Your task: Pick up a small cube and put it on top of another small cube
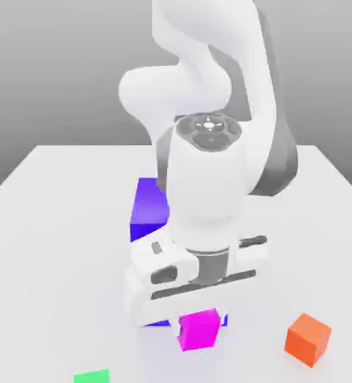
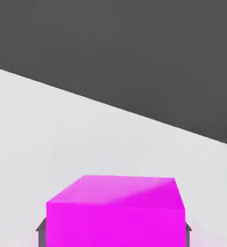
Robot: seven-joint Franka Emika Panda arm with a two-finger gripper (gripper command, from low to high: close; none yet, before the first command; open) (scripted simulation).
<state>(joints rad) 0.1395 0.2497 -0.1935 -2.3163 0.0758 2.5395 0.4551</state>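
You've got small cube [image 1: 200, 330] plain magenta-pink, lighter top face, no pattern. Your arm [image 1: 209, 90] glossy white, dark grey joint bands. Big block [image 1: 148, 209] blue-violet. Orange cube [image 1: 308, 338] solid orange. Green cube [image 1: 92, 376] bright green at frame edge. Table [image 1: 59, 247] pale grey-white; backdrop darker grey.

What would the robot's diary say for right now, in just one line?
phase: carrying | gripper: shut on magenta cube | cube: off the table | nearby: orange cube, blue-violet block, green cube | stacked: not yet
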